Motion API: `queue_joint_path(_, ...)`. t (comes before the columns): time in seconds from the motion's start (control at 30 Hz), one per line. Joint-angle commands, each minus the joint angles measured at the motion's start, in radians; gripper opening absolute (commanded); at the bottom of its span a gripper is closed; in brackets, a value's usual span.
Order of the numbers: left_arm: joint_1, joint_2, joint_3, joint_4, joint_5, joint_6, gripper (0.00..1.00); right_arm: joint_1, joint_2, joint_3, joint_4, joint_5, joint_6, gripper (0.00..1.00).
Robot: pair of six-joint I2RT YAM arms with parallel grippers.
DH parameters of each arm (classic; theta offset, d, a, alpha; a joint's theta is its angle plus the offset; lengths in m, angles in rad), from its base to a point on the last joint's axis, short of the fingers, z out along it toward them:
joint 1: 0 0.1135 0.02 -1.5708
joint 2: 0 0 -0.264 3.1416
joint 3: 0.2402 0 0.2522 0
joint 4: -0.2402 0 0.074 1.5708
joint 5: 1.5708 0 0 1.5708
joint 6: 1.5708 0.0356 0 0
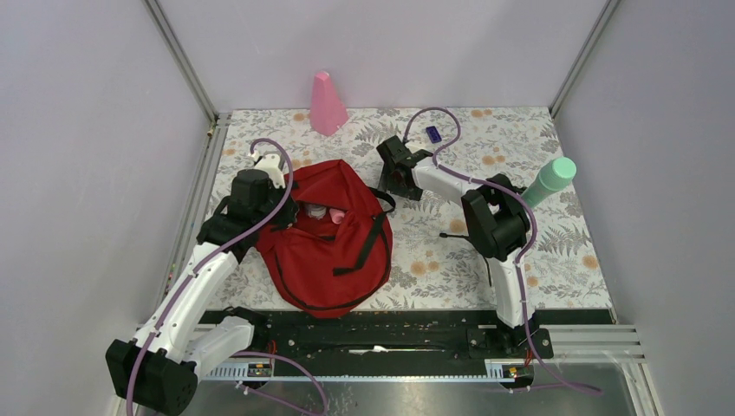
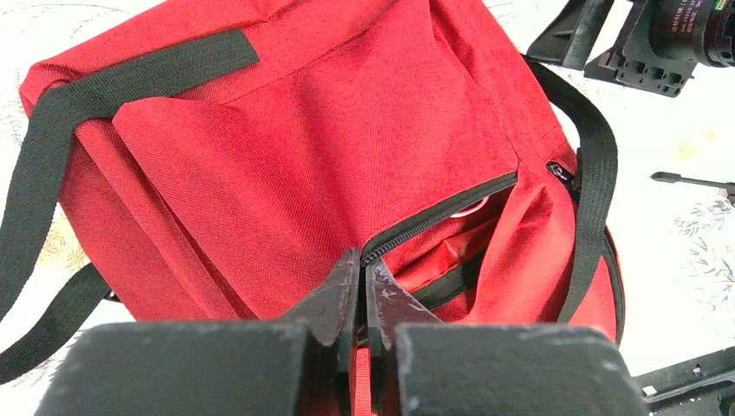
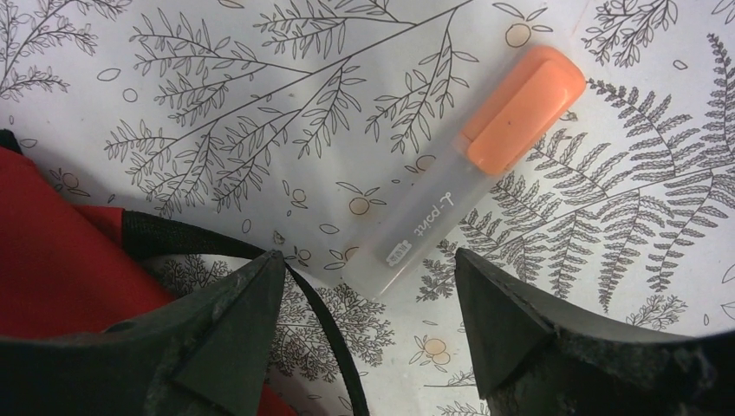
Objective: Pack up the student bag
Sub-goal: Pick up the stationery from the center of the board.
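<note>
Bag: student bag [image 1: 325, 238] lies centre-left of the overhead view, mouth open.
Left gripper [image 2: 362, 290]: pinched tight on the bag's open edge.
Right gripper [image 3: 368, 269]: jaws apart over orange-capped pen [image 3: 468, 186].
Tip: straddle the barrel squarely, then close.

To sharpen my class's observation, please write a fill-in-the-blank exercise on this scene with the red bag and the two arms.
1. The left pincer is ____ on the student bag at its zip edge.
2. The right pincer stands ____ over a pen lying on the table.
3. The pen's cap is coloured ____.
Missing words: shut; open; orange.
</note>
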Motion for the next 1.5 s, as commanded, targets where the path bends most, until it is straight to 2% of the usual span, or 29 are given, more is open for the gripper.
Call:
queue_joint_path(0.0,0.009,-0.037,0.011,0.093,-0.001,-0.011,0.0,-0.004,0.017,0.039,-0.06,0.0,0.019,0.77)
queue_joint_path(0.37,0.01,-0.038,0.011,0.093,-0.003,-0.009,0.0,-0.004,0.055,0.115,-0.163,0.009,-0.002,0.67)
queue_joint_path(0.57,0.012,-0.04,0.009,0.092,-0.008,-0.008,0.0,-0.003,0.069,0.143,-0.225,0.007,-0.036,0.58)
queue_joint_path(0.83,0.014,-0.051,0.007,0.091,-0.016,-0.005,0.0,-0.002,0.004,0.032,-0.238,0.007,-0.066,0.53)
queue_joint_path(1.03,0.013,-0.051,0.007,0.092,-0.017,-0.007,0.0,-0.003,-0.089,-0.054,-0.205,0.017,-0.078,0.53)
queue_joint_path(1.17,0.013,-0.051,0.007,0.091,-0.013,-0.007,0.0,-0.01,-0.08,-0.003,-0.217,0.04,-0.116,0.56)
queue_joint_path(1.47,0.014,-0.062,0.007,0.092,-0.019,-0.006,0.0,-0.043,-0.015,0.082,-0.232,-0.017,-0.123,0.57)
